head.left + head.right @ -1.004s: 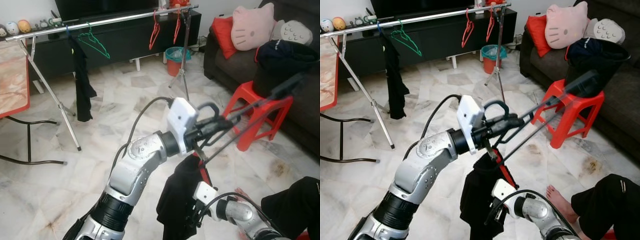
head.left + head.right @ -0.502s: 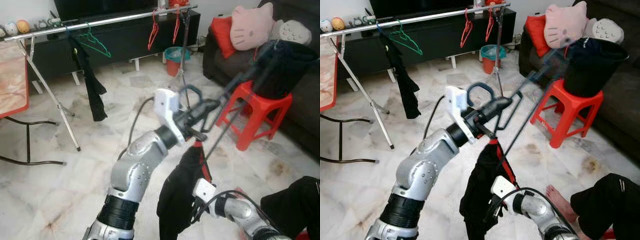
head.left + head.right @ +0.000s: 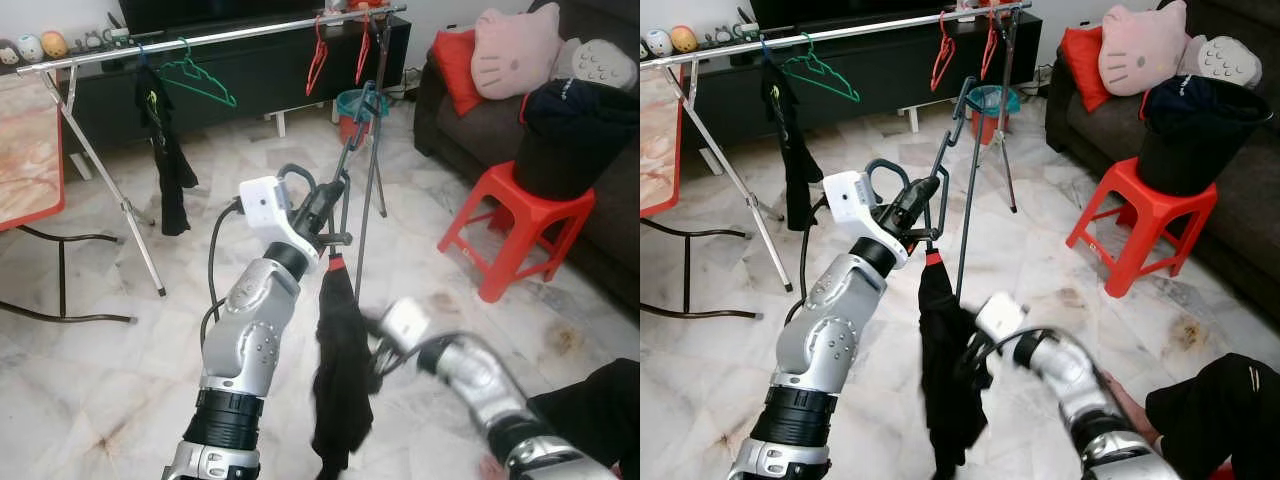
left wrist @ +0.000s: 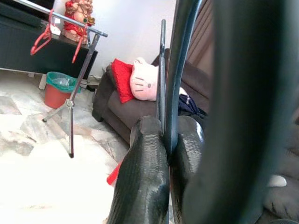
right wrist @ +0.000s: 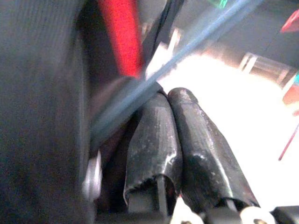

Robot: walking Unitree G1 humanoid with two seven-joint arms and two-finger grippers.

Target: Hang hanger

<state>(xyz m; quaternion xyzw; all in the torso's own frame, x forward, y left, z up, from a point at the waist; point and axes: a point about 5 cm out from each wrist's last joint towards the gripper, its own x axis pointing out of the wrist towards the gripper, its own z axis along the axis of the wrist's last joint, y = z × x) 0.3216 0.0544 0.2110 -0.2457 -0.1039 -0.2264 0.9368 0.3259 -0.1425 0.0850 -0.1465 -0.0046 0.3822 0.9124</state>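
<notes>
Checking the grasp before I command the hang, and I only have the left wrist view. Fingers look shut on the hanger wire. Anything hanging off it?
Observer: Yes. A black garment, with red showing at its top, hangs from the dark hanger that the left gripper holds up.
Operator: Where's the right gripper?
Observer: The right gripper is low, against that garment, with its fingers together. I cannot tell whether it has cloth pinched.
Operator: Free space on the rail?
Observer: The rail has a bare stretch between the green hanger and the two red hangers.
</notes>
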